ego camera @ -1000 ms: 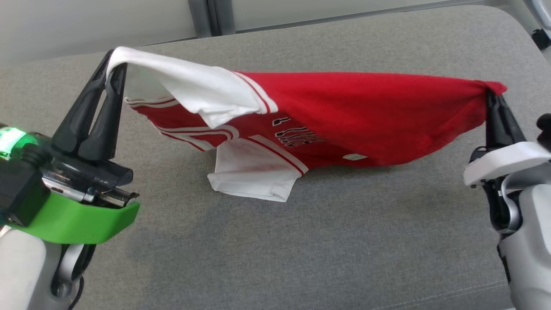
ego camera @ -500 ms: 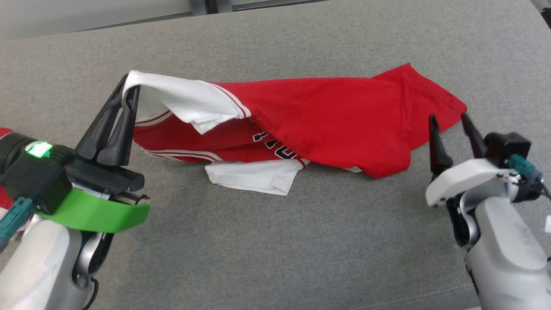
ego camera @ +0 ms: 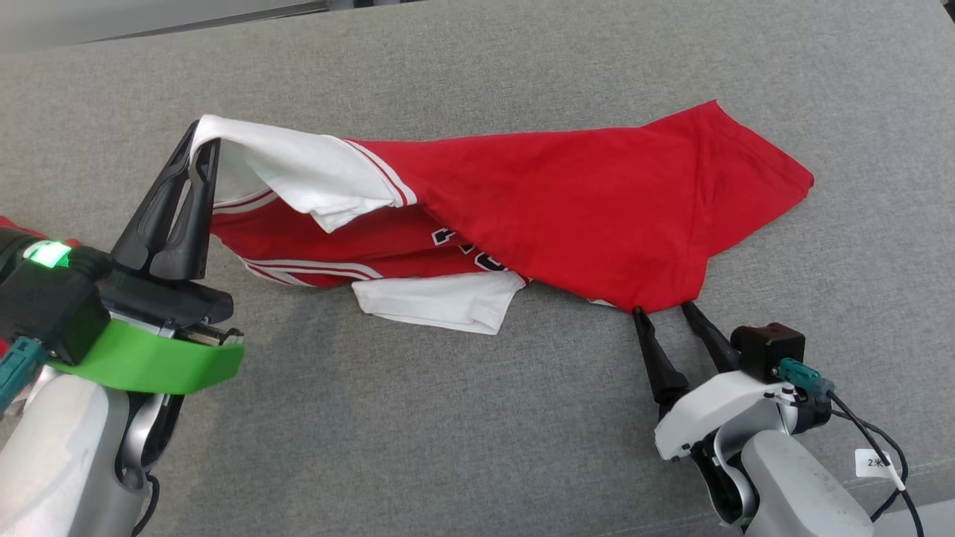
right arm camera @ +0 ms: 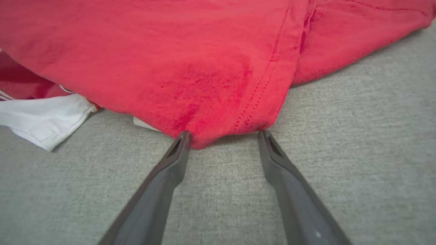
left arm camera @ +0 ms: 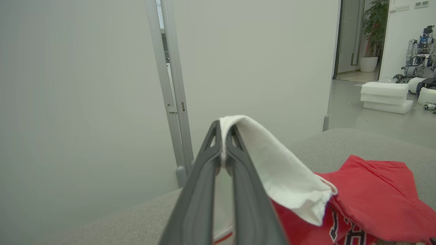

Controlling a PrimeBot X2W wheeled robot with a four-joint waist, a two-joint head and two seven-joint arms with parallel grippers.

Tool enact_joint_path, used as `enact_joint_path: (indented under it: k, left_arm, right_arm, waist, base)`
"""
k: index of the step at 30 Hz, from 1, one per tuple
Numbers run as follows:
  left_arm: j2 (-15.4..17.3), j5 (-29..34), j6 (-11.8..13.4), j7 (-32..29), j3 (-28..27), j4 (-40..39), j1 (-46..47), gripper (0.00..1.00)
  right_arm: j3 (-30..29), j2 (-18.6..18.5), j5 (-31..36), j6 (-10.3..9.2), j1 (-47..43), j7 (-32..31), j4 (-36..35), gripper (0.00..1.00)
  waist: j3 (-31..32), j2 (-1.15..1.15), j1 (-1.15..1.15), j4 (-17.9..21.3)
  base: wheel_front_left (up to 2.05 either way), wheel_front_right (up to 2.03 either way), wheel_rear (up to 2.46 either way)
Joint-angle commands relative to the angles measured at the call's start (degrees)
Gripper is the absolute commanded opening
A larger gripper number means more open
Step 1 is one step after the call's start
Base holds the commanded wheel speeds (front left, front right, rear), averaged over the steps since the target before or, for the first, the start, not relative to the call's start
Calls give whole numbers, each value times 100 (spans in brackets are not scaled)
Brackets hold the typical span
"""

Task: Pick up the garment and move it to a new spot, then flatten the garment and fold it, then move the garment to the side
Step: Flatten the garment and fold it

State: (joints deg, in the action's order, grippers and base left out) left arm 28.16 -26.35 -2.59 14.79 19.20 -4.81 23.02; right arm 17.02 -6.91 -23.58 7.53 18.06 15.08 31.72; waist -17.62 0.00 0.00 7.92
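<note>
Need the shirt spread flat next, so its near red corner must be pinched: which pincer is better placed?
Right. The right pincer is open, its tips straddling the near red corner of the shirt. The left pincer is shut on the white sleeve, holding it up at the other end.

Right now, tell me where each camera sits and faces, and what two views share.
Head view: from the head, down onto the grey cushion; left gripper and right gripper show.
Left wrist view: along its shut fingers, towards a pale wall; they pinch the white sleeve of the garment.
Right wrist view: low along its open fingers, at the garment's red hem corner.
Shared: head and right wrist views show that corner.
</note>
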Motion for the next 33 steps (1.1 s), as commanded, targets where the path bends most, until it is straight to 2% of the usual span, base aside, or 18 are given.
enact_joint_path:
  k: [1, 2, 3, 4, 5, 6, 12, 19, 22, 24, 27, 29, 31, 33]
  left_arm:
    - [-13, 25, -39, 45, -3, 32, 83, 0]
    - [-15, 27, -38, 46, -1, 45, 81, 0]
    - [-16, 27, -44, 44, -2, 56, 76, 0]
    - [-18, 27, -46, 42, -4, 68, 63, 0]
    - [-18, 29, -48, 42, -8, 74, 52, 0]
    - [-20, 34, -48, 39, -18, 83, 37, 0]
    - [-49, 71, -81, 44, -54, 79, -8, 0]
    - [24, 88, -189, 35, -8, 4, 106, 0]
    - [58, 54, -251, -36, 60, -49, 254, 0]
    - [78, -38, -294, -142, 126, -77, 316, 0]
    - [142, -169, -359, -492, 287, -18, 392, 0]
    - [157, -301, -392, -690, 410, 73, 424, 0]
    - [120, -413, -408, -766, 471, 158, 450, 0]
    - [87, -433, -424, -774, 523, 274, 517, 0]
  right_arm:
    - [11, 5, 44, -8, 38, 11, 37, 99]
    - [-13, 9, 58, -8, 50, 11, 5, 82]
    - [-30, 15, 47, -8, 43, 11, -24, 45]
    - [-24, -11, 64, -8, 39, 12, -86, 28]
    - [-33, -52, 95, -8, 32, 12, -143, 7]
    - [-44, -93, 132, -9, 7, 12, -209, 0]
    - [-197, -289, 218, -9, -152, 13, -791, 0]
    - [-581, -687, -249, -9, -153, 13, -1668, 0]
    - [-813, -961, -521, -8, 3, -194, -1995, 0]
    - [-864, -1084, -708, -8, 22, -591, -2101, 0]
    - [-815, -1210, -803, -8, 185, -1431, -1912, 0]
    - [-657, -1062, -862, -4, 433, -1872, -1629, 0]
    - [-495, -911, -873, -5, 681, -2046, -1322, 0]
    - [-314, -718, -783, -5, 1056, -1953, -886, 0]
  waist:
    - [21, 0, 0, -2]
    - [38, 0, 0, -1]
    - [52, 0, 0, 1]
    - [74, 0, 0, 5]
    - [92, 0, 0, 9]
    - [116, 0, 0, 16]
    - [319, 0, 0, 66]
    - [707, 0, 0, 132]
    - [882, 0, 0, 145]
    - [950, 0, 0, 154]
    - [979, 0, 0, 177]
    - [940, 0, 0, 183]
    - [878, 0, 0, 180]
    - [777, 0, 0, 163]
  base:
    - [0, 0, 0]
    - [0, 0, 0]
    - [0, 0, 0]
    - [0, 0, 0]
    - [0, 0, 0]
    - [0, 0, 0]
    - [0, 0, 0]
    - [0, 0, 0]
    - [0, 0, 0]
    - [0, 0, 0]
    - [0, 0, 0]
    - [0, 0, 0]
    - [0, 0, 0]
    - [0, 0, 0]
